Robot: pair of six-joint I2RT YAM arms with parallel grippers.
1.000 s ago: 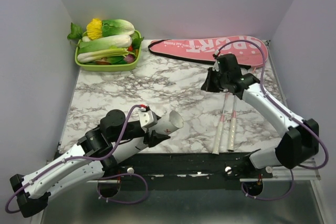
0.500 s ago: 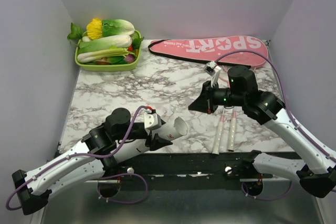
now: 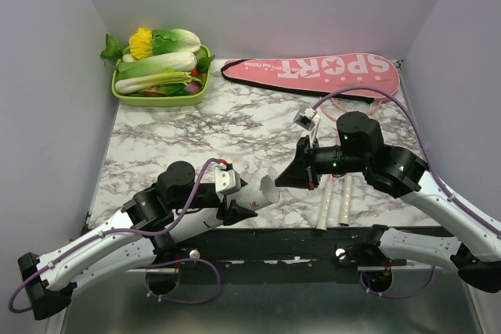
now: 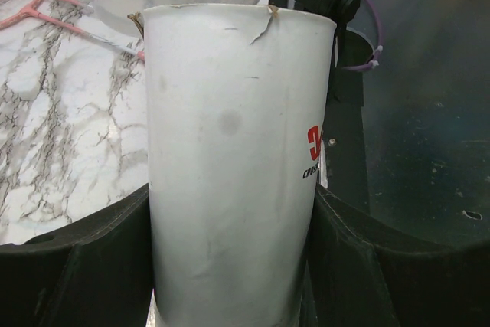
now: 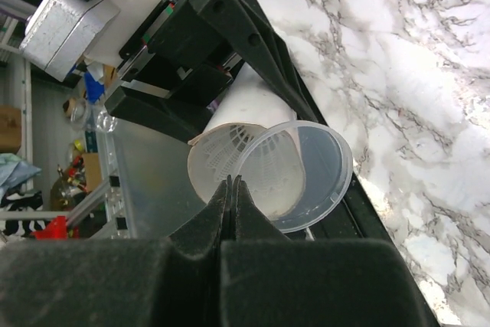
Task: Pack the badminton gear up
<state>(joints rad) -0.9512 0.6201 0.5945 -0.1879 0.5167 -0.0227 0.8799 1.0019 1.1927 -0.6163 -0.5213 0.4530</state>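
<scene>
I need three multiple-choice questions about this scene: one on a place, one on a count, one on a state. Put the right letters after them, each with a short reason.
1. Where does the pink cover lie?
A) at the far right of the table
B) at its near left corner
C) at its middle

2. How many racket handles show beside the right arm?
A) one
B) two
C) four

3. How are the right fingers?
A) wide open
B) shut on the clear cap
C) shut on a racket

Answers:
1 A: the top view shows it along the far edge, on the right.
2 B: two pale handles lie side by side.
3 B: they pinch the cap's rim at the mouth of the white tube, which the left fingers hold.
</scene>
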